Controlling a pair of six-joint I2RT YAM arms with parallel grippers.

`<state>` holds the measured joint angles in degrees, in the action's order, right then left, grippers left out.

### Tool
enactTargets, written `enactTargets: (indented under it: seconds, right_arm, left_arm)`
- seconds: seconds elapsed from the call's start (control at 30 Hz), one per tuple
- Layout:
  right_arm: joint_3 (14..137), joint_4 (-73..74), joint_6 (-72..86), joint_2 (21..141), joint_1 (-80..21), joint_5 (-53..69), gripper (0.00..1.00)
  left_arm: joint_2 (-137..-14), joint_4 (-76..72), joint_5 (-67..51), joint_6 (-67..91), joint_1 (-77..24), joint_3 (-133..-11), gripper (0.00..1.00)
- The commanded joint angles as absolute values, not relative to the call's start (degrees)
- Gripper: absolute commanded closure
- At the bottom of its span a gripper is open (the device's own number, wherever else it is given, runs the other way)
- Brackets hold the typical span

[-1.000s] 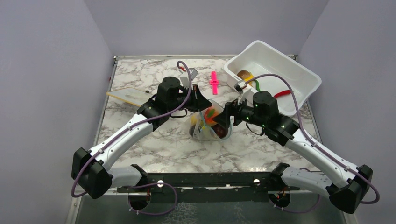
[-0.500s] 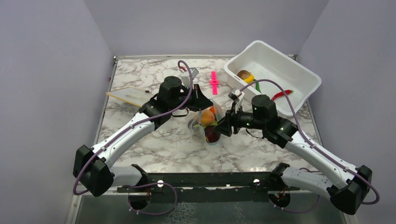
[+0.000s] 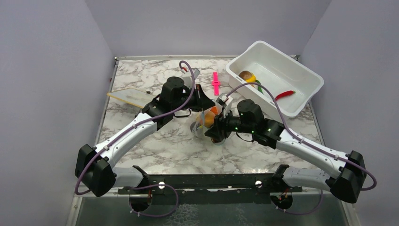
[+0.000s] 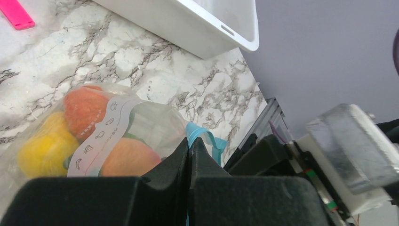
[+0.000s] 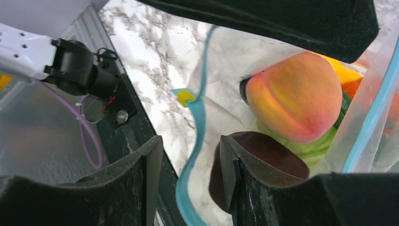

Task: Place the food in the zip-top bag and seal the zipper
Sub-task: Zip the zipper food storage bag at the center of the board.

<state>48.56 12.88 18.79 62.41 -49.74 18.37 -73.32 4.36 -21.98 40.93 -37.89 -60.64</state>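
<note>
Grip zip-top bag (image 4: 150, 120) rim with right claw

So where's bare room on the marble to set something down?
Free: near strip between clear zip-top bag and black rail; far corner between pale yellowish board and pink clip. Crowded: centre, left gripper, right gripper at bag; white plastic tub far right.

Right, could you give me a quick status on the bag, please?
Left claw shut on zip-top bag rim. Right claw open, straddling the zipper. Mouth unsealed, peach inside. Red pepper left in white tub.
</note>
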Motion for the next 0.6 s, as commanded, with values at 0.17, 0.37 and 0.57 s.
enactTargets:
  seconds: [0.17,0.37,0.57]
  right_arm:
    - [48.3,9.4,17.8,66.4,-51.9,13.1,0.62]
    - [48.6,8.3,18.4,65.0,-51.9,14.1,0.98]
    - [47.9,7.7,20.5,61.8,-51.9,13.1,0.99]
  left_arm:
    - [-72.9,0.1,-21.2,42.5,-37.9,-63.4,1.0]
    - [-72.4,-0.4,-21.4,41.1,-37.8,-63.0,0.86]
    - [-69.2,3.4,-19.7,28.1,-37.7,-64.6,0.57]
